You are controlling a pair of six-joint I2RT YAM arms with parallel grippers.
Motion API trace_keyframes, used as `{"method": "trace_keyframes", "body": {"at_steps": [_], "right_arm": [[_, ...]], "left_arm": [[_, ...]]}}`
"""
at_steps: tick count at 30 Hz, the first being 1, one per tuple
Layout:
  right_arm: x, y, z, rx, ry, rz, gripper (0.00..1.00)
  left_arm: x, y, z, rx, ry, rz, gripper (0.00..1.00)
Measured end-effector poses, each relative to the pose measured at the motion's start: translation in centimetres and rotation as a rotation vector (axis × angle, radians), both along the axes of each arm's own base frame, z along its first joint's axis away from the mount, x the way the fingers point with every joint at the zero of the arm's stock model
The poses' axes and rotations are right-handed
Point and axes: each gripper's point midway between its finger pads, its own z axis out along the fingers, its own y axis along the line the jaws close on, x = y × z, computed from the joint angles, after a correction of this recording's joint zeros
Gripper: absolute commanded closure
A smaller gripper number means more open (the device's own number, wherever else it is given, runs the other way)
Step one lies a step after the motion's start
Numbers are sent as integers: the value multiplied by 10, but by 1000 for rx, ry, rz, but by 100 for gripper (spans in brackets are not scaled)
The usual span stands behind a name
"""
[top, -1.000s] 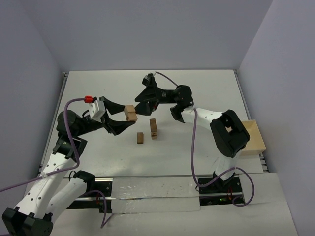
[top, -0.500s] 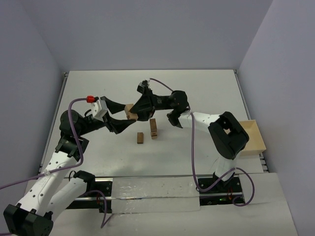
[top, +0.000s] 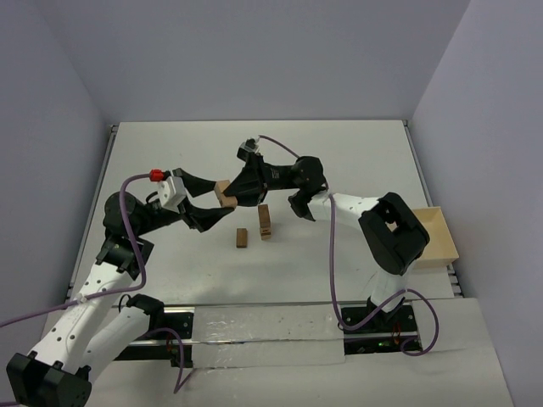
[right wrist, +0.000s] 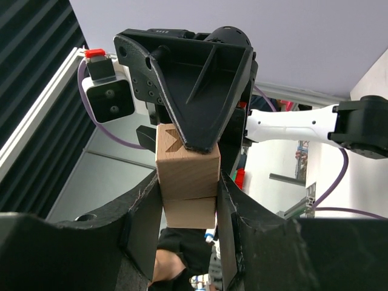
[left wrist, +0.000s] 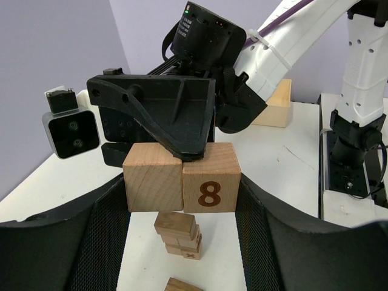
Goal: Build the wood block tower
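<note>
Left pincer, right pincer — crosswise on blocks

Top external: fixed, high above and behind the arm bases, looking down and forward over the whole table. The wood block tower sits near frame centre, small and far.

Left wrist: rides the left gripper, left of the tower, facing right across it. Close range; the tower shows just under the block pair.

Right wrist: rides the right gripper, beyond the tower, facing back toward the left arm, very close on the block pair.

Shared: all three views see the block pair; top and left wrist see the tower. Left wrist sees the right camera; right wrist sees the left camera.
</note>
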Motion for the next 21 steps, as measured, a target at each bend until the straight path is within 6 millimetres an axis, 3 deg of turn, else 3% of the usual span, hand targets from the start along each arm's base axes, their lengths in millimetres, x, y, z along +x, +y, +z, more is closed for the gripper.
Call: {"method": "trace_keyframes", "body": {"at_steps": [3, 6, 10, 11, 16, 21], "right_arm": [[0, 0, 0, -1, -3, 1, 90], [0, 0, 0, 0, -5, 1, 96], [0, 0, -1, -1, -5, 1, 97], [0, 0, -1, -1, -5, 2, 88], [-1, -1, -3, -1, -30, 3, 1], [15, -21, -7, -6, -123, -52, 0]], "left_arm": [[0, 0, 0, 4, -10, 0, 87], [-1, 0, -1, 6, -13, 1, 82], [-2, 1, -1, 7, -15, 1, 100], [-2, 1, -1, 8, -16, 1, 100], [-1, 1, -5, 44, -24, 2, 100], [14, 1, -15, 177, 39, 18, 100]]}}
